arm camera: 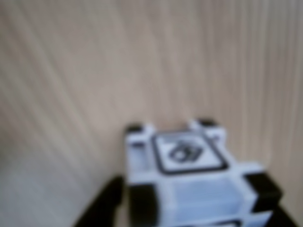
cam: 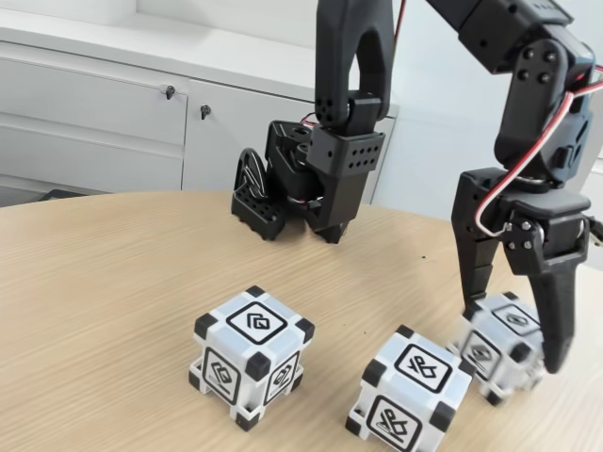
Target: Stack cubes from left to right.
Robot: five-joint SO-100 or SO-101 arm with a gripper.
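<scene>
Gripper [cam: 513, 330] fingers straddle the rightmost cube [cam: 497, 347], jaws apart on either side and not visibly clamped; the cube looks blurred. It sits toward the right edge of the desk [cam: 104, 282], close beside the middle cube [cam: 410, 394], with the left cube [cam: 251, 356] apart nearer the centre. I'd judge this the pick-up step: closing squarely comes next. Being cubes, none has a long axis; each stands turned corner-on to the front edge.
</scene>
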